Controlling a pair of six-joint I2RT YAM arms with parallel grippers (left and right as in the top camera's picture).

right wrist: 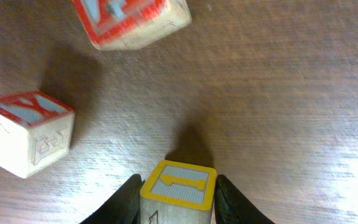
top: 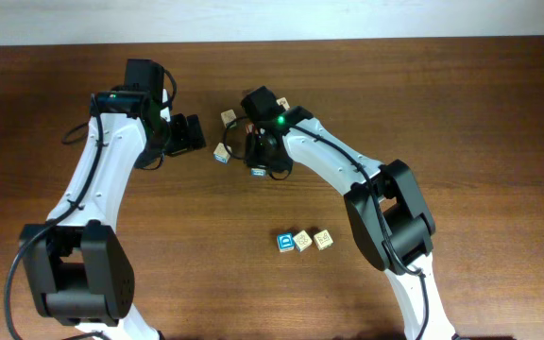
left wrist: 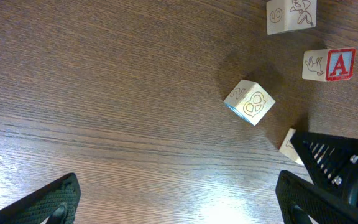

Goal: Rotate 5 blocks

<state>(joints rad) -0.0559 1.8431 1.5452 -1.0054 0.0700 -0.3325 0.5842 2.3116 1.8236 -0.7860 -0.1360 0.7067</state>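
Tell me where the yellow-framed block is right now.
Right wrist view, bottom centre: the yellow-framed block sits between the fingers of the right gripper, with one red-marked cube to its left and another above.

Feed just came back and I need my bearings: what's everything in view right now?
Row blocks: 3, light wood, one blue-faced, side by side at mid-table.
Pretzel block: 1, light wood, yellowish print, loose between the arms.
Outline-print block: 1, light wood, beyond it.
Red-marked blocks: 2, light wood, past the held block; the red "A" block may be one.
Yellow-framed block: 1, between the right fingers.
Table: 1, dark wood.
Left hand: open, empty.
Right hand: closed on the Yellow-framed block.
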